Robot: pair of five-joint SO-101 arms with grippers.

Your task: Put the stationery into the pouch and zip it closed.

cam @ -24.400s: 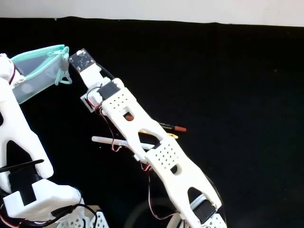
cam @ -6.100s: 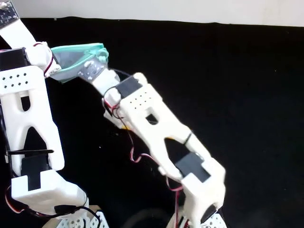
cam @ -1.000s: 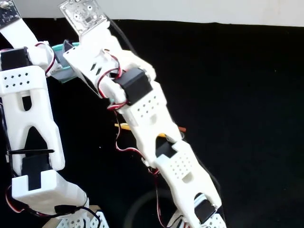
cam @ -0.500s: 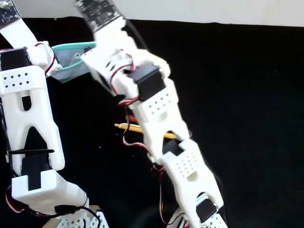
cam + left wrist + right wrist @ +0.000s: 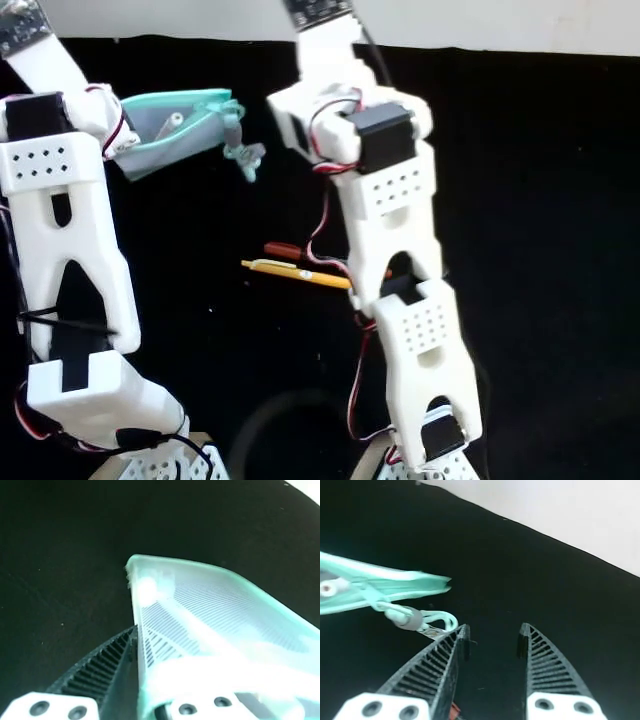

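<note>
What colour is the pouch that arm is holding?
The pouch is translucent mint green, clearest in the high view.

you have a black cloth [image 5: 540, 200] spread over the whole table. along its far edge you can see a pale wall [image 5: 480, 22], meeting the cloth in a nearly straight line.

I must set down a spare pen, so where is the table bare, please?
Bare: the table outward of the right arm. Crowded: between the two arms, with the yellow pen, the brown pen and the held pouch.
</note>
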